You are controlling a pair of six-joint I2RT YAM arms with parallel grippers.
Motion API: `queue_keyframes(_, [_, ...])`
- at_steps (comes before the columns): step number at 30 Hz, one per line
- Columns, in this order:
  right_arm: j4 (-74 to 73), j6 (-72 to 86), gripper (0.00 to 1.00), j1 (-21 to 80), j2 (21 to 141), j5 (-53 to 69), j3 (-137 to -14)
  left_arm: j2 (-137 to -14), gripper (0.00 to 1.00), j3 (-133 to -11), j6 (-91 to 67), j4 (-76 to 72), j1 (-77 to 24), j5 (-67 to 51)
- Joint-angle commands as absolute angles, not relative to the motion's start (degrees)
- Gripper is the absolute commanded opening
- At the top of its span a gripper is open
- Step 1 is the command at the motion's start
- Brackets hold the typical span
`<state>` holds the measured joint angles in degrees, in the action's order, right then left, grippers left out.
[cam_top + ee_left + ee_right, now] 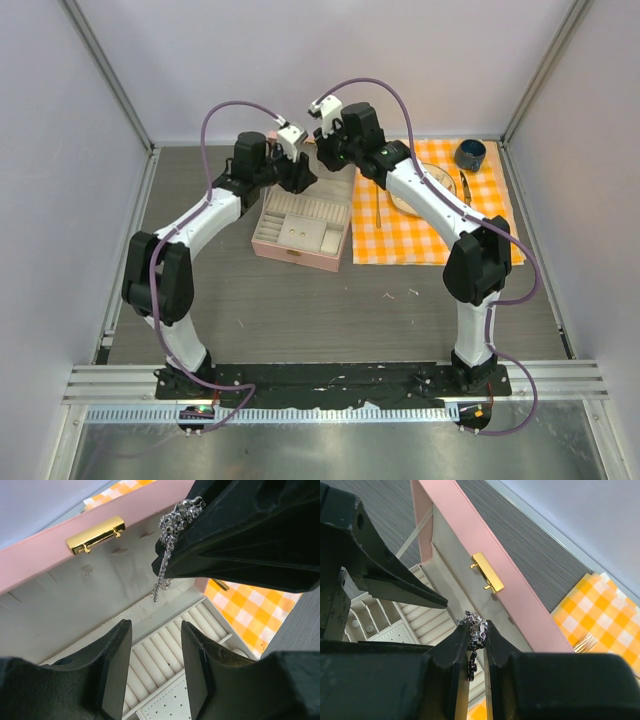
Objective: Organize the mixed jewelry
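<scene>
The pink case (300, 236) lies open on the table, its lid (60, 555) raised with a gold clasp (95, 534). My right gripper (477, 627) is shut on a bunched silvery chain (473, 618), held just above the case's rear part. In the left wrist view the chain (176, 519) sits bunched at the right gripper's tips, and one end dangles in front of the lid's pale lining. My left gripper (156, 630) hovers open over the white ring rolls (165, 652) with nothing between its fingers. Both grippers stand close together above the case (312, 165).
An orange checked cloth (430, 235) lies right of the case, bearing a glass bowl (432, 188), a dark cup (470, 154) and gold-coloured cutlery (378, 210). Tiny pale bits (410, 293) lie on the grey table in front of the cloth.
</scene>
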<state>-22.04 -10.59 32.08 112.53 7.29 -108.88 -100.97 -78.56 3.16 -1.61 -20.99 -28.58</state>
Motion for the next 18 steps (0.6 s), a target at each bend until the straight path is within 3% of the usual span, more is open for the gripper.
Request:
queue_keyframes(1, [-20.65, -9.67, 0.01, 31.91, 109.42, 8.26, -110.13, -101.42, 0.47, -81.91, 1.76, -5.71, -21.27, -29.88])
queue_keyframes(18, [-20.74, -9.76, 0.01, 32.08, 109.34, 8.17, -109.34, -103.09, 0.41, -84.28, 0.35, -6.15, -21.27, -31.47])
